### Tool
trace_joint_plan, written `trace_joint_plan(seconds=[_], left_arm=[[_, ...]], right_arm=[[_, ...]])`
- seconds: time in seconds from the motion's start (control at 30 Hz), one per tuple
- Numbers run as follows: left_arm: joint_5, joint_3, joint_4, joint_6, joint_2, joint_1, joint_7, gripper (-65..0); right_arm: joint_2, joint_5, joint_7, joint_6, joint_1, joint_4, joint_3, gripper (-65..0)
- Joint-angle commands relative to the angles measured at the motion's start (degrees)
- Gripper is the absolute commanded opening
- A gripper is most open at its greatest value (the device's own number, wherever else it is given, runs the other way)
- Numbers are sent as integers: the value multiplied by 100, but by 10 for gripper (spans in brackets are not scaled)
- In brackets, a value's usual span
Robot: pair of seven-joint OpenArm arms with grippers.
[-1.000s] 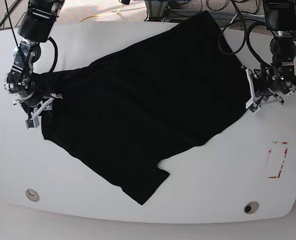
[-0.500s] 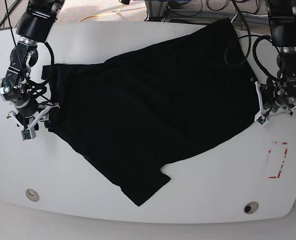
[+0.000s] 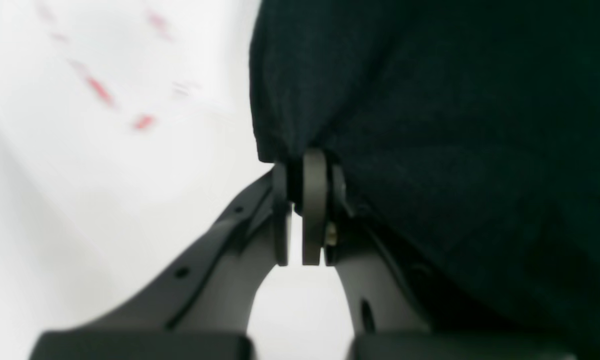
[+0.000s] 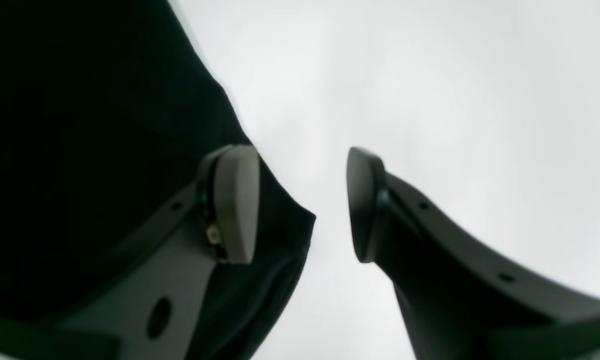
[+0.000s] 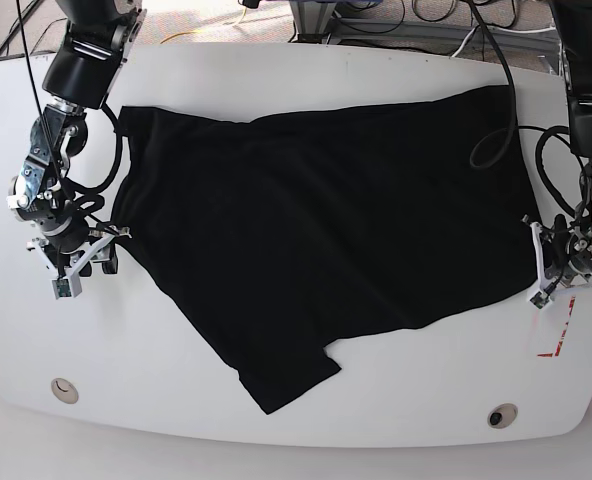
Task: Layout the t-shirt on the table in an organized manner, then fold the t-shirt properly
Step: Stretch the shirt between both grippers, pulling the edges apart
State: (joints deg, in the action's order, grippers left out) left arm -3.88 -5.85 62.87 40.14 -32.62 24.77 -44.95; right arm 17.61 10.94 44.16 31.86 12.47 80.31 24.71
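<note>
The black t-shirt (image 5: 316,230) lies spread across the white table (image 5: 176,400), with one sleeve pointing to the front edge. My left gripper (image 5: 549,272) is at the shirt's right edge and is shut on the cloth; the left wrist view shows the fingertips (image 3: 314,200) pinched on the hem of the t-shirt (image 3: 455,125). My right gripper (image 5: 79,265) is at the shirt's left edge. In the right wrist view it is open (image 4: 300,205), with one finger (image 4: 237,200) over the t-shirt (image 4: 79,150) and bare table between the fingers.
A red tape rectangle (image 5: 557,340) lies just in front of the left gripper. Two round holes (image 5: 64,389) (image 5: 502,414) sit near the table's front edge. Cables run behind the table's far edge (image 5: 376,20).
Both arms have moved toward the front of the table. The left gripper has dragged the right edge toward the red tape, and the shirt has swung round and spread wider and flatter.
</note>
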Motion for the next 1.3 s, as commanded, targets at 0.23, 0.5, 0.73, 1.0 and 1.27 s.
trace_joint_plan(seconds=[0.23,0.5,0.73,1.0,1.27], left_arm=[[-21,26,100,-14,-127,560,60,-637],[-21,18,91,-14,-259,577,60,-567],[-21,53,100,-14,-303,560,69,-242],[-30,62,108,-14,-443,551,69,-243],[-30,70,108,-14,-461,551,69,-247]], right_arm=[[99,45,-122,1,797,-1328,21,-368],[134,45,-298,19,885,-1750,13,-368],[134,45,-280,239,683,-1706,13,-368],[108,88,-113,239,199,-1143,13,-368],[99,97,19,247,23,-1099,13,-368]])
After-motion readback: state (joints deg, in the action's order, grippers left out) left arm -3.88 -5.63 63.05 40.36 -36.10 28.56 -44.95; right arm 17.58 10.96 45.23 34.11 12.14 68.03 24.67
